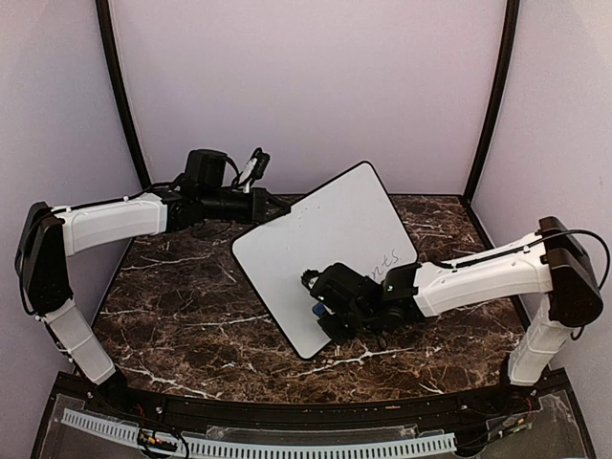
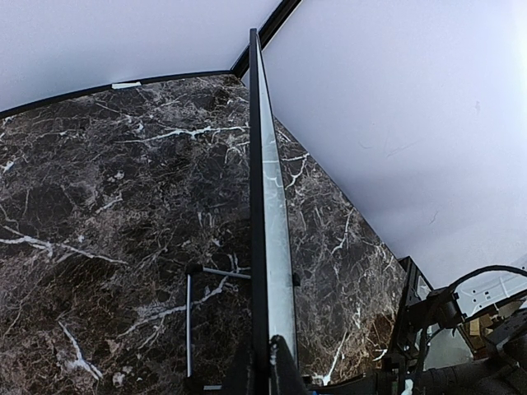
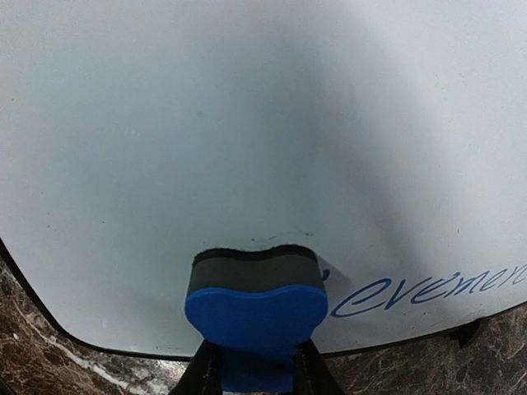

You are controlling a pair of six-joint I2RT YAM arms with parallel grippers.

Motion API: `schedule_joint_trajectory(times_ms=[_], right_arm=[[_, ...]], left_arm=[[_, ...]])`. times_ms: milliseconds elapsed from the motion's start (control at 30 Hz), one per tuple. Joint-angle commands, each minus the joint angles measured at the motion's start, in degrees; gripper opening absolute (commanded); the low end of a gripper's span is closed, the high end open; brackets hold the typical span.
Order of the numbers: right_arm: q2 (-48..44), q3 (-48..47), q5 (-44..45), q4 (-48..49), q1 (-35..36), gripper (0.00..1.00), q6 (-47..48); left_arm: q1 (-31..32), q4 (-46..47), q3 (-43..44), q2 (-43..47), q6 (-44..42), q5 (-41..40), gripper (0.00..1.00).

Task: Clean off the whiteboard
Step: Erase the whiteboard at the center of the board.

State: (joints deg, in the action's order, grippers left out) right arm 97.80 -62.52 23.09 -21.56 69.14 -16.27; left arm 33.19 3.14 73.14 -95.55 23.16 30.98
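Two arms reach inward over marble table (image 1: 182, 296). From left of frame, left arm (image 1: 115, 222) stretched toward centre; left tool (image 1: 274, 207) clamped shut on upper-left edge of whiteboard (image 1: 325, 239), which sits tilted at centre of frame. From right, right arm (image 1: 478, 275) extended, wrist low over board's lower part; right tool (image 1: 323, 308) nearly closed, gripping blue eraser (image 3: 255, 309), dark pad against board beside blue handwriting (image 3: 428, 290).

The whiteboard (image 1: 330, 239) is faced in smooth, faintly glossy white; the table (image 1: 172, 296) is finished as polished, veined marble; the blue eraser (image 3: 255, 313) is padded with dark felt.
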Motion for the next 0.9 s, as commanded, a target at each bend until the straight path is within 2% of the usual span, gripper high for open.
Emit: schedule_joint_trajectory(times_ms=[0,433,700,867], right_arm=[[0.72,3.07,-0.40,-0.11,2.02,0.24,-2.65],[1.03,3.03,0.95,-2.52,2.97,0.24,-5.00],[5.04,-7.81,5.97,-3.74,2.82,0.24,-1.76],[6.07,-10.38,4.77,-4.94,1.08,0.23,-0.61]], left_arm=[[2.05,-4.37,-0.38,-1.26,-1.94,2.57,0.00],[2.05,-4.29,-0.46,-1.24,-1.90,2.68,0.00],[2.05,-4.36,-0.46,-1.16,-1.93,2.62,0.00],[2.05,-4.59,-0.39,-0.93,-2.14,2.23,0.00]])
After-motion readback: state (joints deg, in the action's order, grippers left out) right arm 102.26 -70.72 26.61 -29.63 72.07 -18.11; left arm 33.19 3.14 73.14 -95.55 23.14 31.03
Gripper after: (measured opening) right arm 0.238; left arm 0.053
